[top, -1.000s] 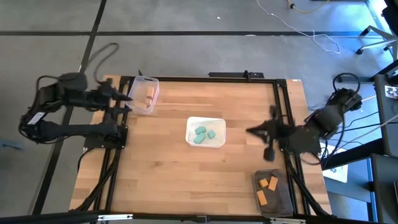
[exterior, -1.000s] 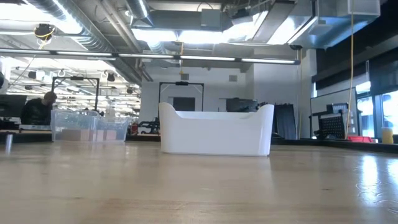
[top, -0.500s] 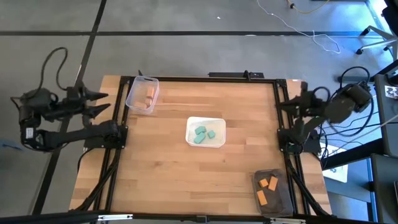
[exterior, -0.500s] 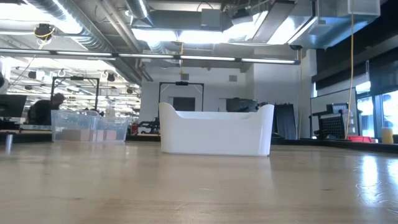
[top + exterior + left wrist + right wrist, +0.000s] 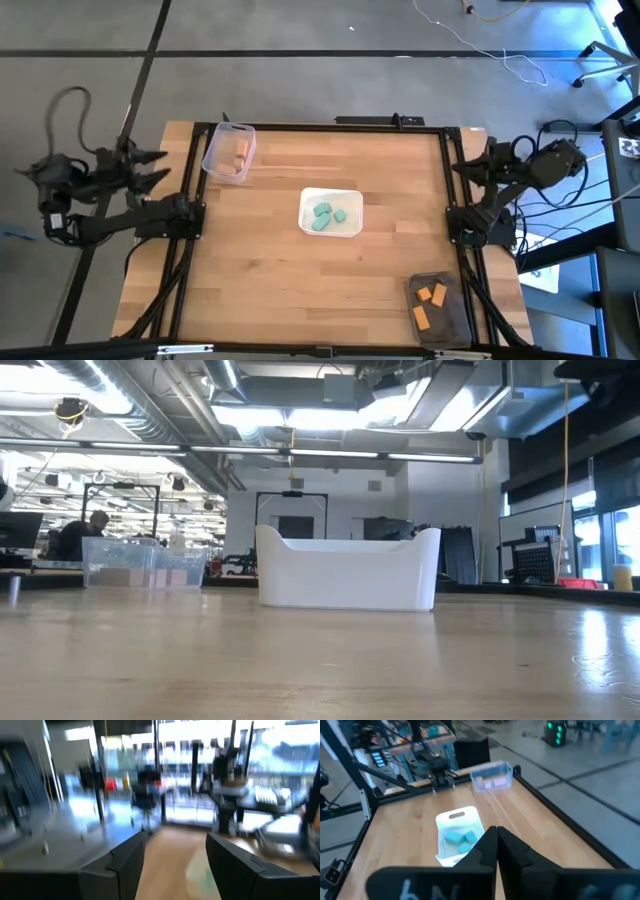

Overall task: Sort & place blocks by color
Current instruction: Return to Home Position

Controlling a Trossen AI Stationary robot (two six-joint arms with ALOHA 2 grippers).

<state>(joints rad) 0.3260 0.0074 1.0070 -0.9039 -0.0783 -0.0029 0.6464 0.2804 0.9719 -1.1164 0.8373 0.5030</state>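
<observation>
left gripper (image 5: 176,840): spread; off table (image 5: 300,290) left edge | right gripper (image 5: 496,831): pressed together; at right edge

My high camera hangs overhead, looking straight down on the whole table (image 5: 300,285), with the white tray (image 5: 333,194) near frame centre. The low camera sits at tabletop height, close to that tray, facing the room. The right wrist camera looks past the right gripper (image 5: 497,831) down across the table, sharing the tray and the clear tub (image 5: 492,769). The left wrist camera looks past the left gripper (image 5: 175,842) level into the room, blurred.
</observation>
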